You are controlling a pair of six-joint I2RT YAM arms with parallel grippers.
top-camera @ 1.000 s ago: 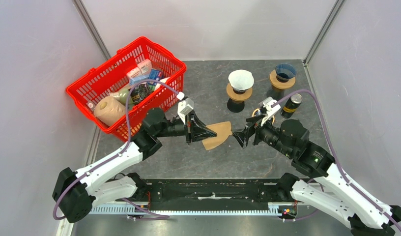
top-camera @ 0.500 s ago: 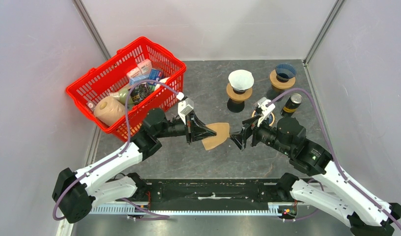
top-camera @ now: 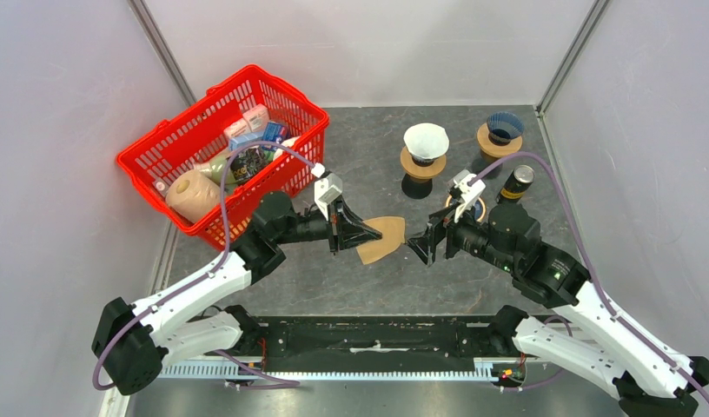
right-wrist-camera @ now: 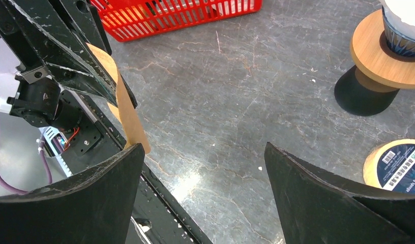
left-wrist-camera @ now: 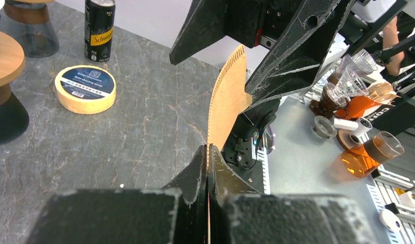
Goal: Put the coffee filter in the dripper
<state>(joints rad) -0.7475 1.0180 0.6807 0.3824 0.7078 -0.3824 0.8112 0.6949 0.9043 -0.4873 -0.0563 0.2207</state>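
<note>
The top view shows the left gripper [top-camera: 360, 234] clamped on 1 edge of the brown filter [top-camera: 384, 240], with the right gripper [top-camera: 425, 234] facing it at the filter's far edge. It alone shows both drippers beyond the right gripper: 1 already lined in white [top-camera: 426, 142] and an empty blue dripper [top-camera: 505, 128], both well apart from the held filter. The left wrist view adds that the left fingers [left-wrist-camera: 198, 170] are pressed flat on the filter [left-wrist-camera: 227, 96], which stands on edge, its toothed rim reaching in between the right gripper's 2 fingers. The right wrist view shows those fingers [right-wrist-camera: 119, 178] spread wide, the filter [right-wrist-camera: 125, 114] just beside the left-hand fingertip; whether they touch I cannot tell. A tape roll [left-wrist-camera: 85, 89] and a can [left-wrist-camera: 99, 23] sit past the left gripper on the table. Against 1 s ago, the right gripper has moved closer to the filter, while the left gripper and filter have not shifted.
</note>
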